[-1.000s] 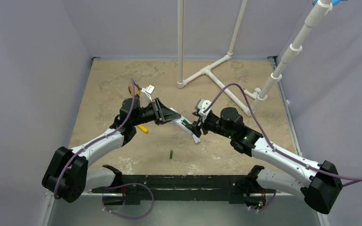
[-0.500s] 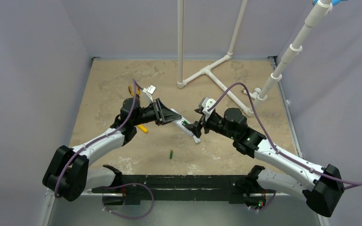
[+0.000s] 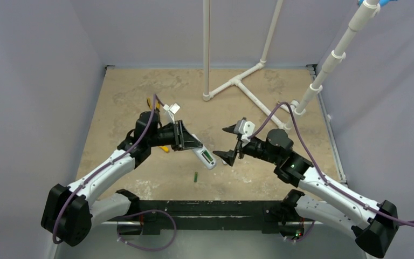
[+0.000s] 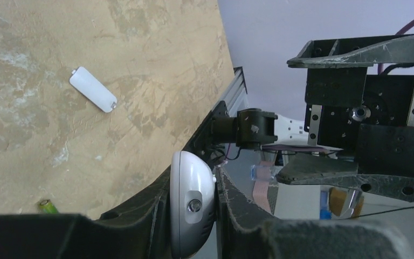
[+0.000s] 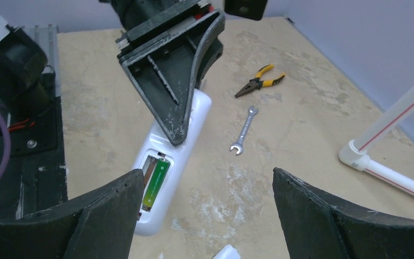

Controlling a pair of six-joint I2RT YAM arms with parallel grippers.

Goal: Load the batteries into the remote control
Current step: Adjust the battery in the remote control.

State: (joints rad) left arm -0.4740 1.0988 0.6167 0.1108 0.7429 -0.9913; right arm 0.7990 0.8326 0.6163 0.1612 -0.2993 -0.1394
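Observation:
My left gripper point(image 3: 195, 147) is shut on the white remote control point(image 3: 205, 157) and holds it tilted above the table. In the left wrist view the remote's end point(image 4: 192, 208) is clamped between the fingers. In the right wrist view the remote point(image 5: 179, 144) has its battery compartment open, with one green battery point(image 5: 155, 184) seated in it. A second battery point(image 3: 195, 176) lies loose on the table near the front edge and also shows in the left wrist view point(image 4: 47, 206). My right gripper point(image 3: 228, 143) is open and empty, just right of the remote point(image 5: 206, 174).
The white battery cover point(image 4: 92, 97) lies on the table below the grippers. Pliers point(image 5: 259, 81) and a silver wrench point(image 5: 244, 129) lie beyond the remote. White pipes point(image 3: 237, 83) stand at the back and right. The black base rail point(image 3: 205, 210) runs along the near edge.
My right gripper has risen a little and opened. My left gripper has swung the remote toward the near side.

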